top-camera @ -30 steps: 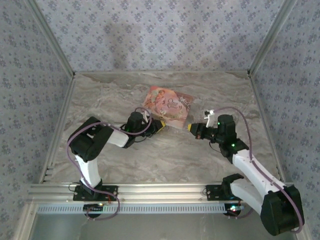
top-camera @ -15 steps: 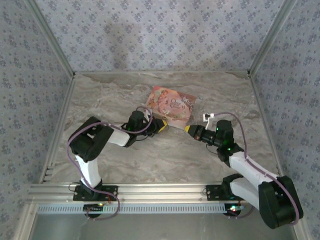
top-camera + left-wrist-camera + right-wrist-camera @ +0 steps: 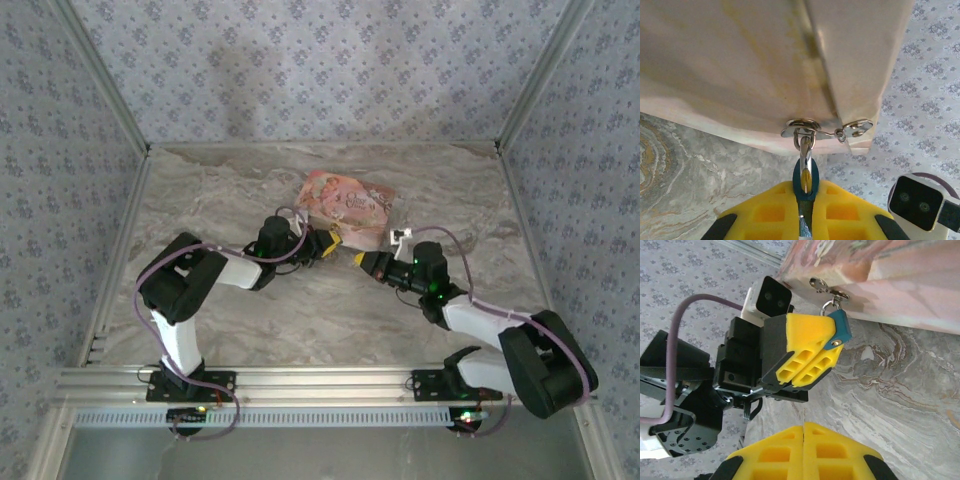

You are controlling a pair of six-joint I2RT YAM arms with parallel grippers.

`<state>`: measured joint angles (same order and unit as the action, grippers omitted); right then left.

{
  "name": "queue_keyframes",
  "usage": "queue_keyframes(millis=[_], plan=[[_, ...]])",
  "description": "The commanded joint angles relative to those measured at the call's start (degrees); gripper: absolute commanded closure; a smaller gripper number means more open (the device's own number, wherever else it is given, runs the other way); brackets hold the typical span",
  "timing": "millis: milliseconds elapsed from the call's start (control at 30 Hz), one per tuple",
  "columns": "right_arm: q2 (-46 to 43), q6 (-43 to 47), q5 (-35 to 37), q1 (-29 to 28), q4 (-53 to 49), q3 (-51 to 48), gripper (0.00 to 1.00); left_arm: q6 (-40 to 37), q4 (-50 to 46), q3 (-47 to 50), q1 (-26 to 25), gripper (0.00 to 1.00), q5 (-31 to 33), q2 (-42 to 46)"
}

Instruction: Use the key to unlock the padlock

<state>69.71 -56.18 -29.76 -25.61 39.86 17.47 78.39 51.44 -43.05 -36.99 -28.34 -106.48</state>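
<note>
One padlock (image 3: 840, 326) sits clamped lengthwise in the left pincer (image 3: 831, 343), shackle toward the box (image 3: 350, 205); right pincer (image 3: 803, 432) closed.

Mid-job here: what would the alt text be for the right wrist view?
The left gripper is shut on the blue padlock, whose silvery shackle hooks into a metal clasp at the edge of the pink box above. The right gripper, yellow fingers closed together, sits at the bottom over the marble table.

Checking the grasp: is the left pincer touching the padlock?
Touching. The right wrist view shows the left pincer clamped on the blue padlock, no gap; the left wrist view agrees.
</note>
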Motion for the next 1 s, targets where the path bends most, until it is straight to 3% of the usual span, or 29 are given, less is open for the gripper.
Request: queue_keyframes(millis=[0,500,967], plan=[[1.4,-2.1,3.9,-1.3,5.1,-0.5,1.0,0.6,6.3,-1.6,-0.8,0.92,-1.9,0.8],[9.2,-8.2,12.0,-5.1,14.6,-0.9,1.0,3.1,11.5,-1.8,-2.4,0.91,-0.8,-1.6],[11.9,-12.7,15.0,-4.4,18.2,-0.9,1.0,4.2,14.5,-1.6,-2.9,0.91,0.1,-2.9]])
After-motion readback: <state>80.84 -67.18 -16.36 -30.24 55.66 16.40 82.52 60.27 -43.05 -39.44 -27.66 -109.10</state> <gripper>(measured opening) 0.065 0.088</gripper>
